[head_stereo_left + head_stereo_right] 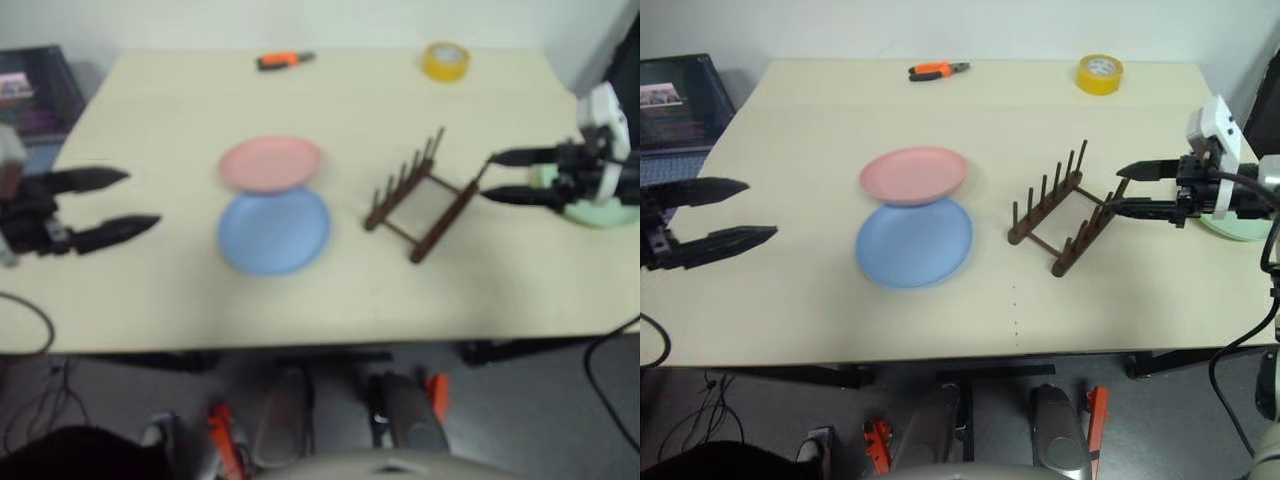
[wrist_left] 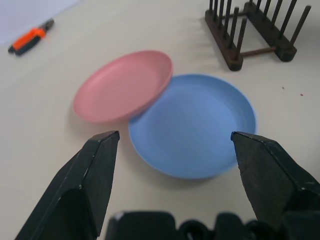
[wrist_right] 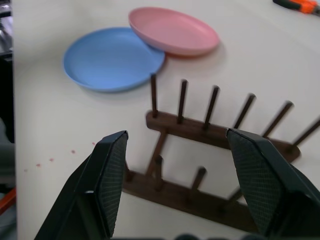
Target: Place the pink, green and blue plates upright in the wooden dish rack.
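Wooden dish rack (image 1: pixel 1065 222) empty, pegs upright, rails running diagonally across the table, left hand (image 1: pixel 712 215) and right hand (image 1: pixel 1128 189) fingers apart.

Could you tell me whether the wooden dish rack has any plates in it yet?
Empty. The wooden dish rack shows bare pegs; the pink plate and blue plate lie flat on the table.

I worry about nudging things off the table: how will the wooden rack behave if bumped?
The wooden dish rack looks light: thin pegs, two slim rails, nothing in it, so it would probably slide on the smooth table. It sits low, so tipping seems unlikely.
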Tool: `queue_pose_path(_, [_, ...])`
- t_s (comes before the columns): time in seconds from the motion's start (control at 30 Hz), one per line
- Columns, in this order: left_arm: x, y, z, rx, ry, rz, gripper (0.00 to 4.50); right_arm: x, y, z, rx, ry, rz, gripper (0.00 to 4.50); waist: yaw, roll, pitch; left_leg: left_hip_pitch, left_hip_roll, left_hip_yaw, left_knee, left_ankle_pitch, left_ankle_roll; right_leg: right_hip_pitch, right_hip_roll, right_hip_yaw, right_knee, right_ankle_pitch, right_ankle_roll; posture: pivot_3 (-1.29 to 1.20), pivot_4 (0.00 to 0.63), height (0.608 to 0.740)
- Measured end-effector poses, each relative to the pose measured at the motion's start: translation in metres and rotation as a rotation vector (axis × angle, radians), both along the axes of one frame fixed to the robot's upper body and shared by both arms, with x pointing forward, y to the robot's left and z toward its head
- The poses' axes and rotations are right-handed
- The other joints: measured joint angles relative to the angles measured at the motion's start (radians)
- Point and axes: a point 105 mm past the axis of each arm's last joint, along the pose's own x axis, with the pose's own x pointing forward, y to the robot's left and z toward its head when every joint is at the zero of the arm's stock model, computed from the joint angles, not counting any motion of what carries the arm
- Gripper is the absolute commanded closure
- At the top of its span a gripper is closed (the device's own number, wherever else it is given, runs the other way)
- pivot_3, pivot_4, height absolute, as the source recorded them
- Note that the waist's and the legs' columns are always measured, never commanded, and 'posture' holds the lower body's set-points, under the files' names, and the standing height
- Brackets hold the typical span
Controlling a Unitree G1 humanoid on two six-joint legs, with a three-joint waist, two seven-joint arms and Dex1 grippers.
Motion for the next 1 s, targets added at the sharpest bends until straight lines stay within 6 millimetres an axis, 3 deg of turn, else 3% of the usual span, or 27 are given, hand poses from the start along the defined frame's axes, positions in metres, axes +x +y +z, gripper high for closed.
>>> queue_pose_path(0.27, [0.002,-0.021,0.026,0.04,-0.099,-0.07,0.56,0.0,0.009,0.016,0.0,-0.069,0.019,1.1,0.009,-0.001,-0.001,0.0,-0.001,0.0,0.001,-0.003,-0.005,0.001,-0.001,-0.001,-0.003,0.001,-0.001,0.0,0.15,0.74])
queue_pose_path(0.4, [0.008,-0.059,0.029,0.047,-0.142,-0.176,0.56,0.0,0.005,0.019,-0.014,-0.086,0.005,1.1,0.009,-0.002,-0.001,0.0,-0.001,0.002,0.001,0.0,0.0,0.001,-0.001,0.003,-0.003,0.003,0.001,0.0,0.15,0.74])
queue_pose_path(0.53, [0.013,-0.118,-0.011,0.0,-0.056,-0.334,0.56,0.0,0.001,0.019,-0.029,-0.096,-0.013,1.1,0.01,-0.002,0.0,0.0,-0.001,0.007,0.001,0.0,0.001,0.001,0.006,0.007,-0.002,0.008,0.01,0.0,0.15,0.74])
queue_pose_path(0.6, [0.019,-0.141,-0.028,-0.023,-0.021,-0.36,0.56,0.0,-0.003,0.017,-0.032,-0.093,-0.033,1.1,0.01,-0.004,0.0,0.0,0.0,0.01,0.003,0.0,0.001,0.002,0.008,0.007,-0.002,0.009,0.01,0.0,0.15,0.74])
queue_pose_path(0.77, [0.035,-0.221,-0.07,-0.022,0.0,-0.385,0.56,-0.001,-0.002,0.017,-0.037,-0.1,-0.039,1.1,0.011,-0.005,0.001,0.001,0.0,0.013,0.007,0.001,0.002,0.004,0.012,0.01,-0.003,0.01,0.007,0.0,0.15,0.74])
queue_pose_path(0.87, [0.045,-0.253,-0.09,-0.037,0.034,-0.347,0.56,-0.004,0.0,0.015,-0.044,-0.095,-0.043,1.1,0.009,-0.006,0.002,0.001,0.0,0.012,0.01,0.001,0.002,0.004,0.013,0.01,-0.003,0.012,0.006,0.0,0.15,0.74])
queue_pose_path(1.0, [0.048,-0.281,-0.107,-0.011,0.052,-0.327,0.56,-0.013,0.003,0.012,-0.045,-0.076,-0.032,1.1,0.008,-0.006,0.002,0.001,0.001,0.011,0.011,0.001,0.002,0.004,0.014,0.01,-0.002,0.011,0.005,0.0,0.15,0.74])
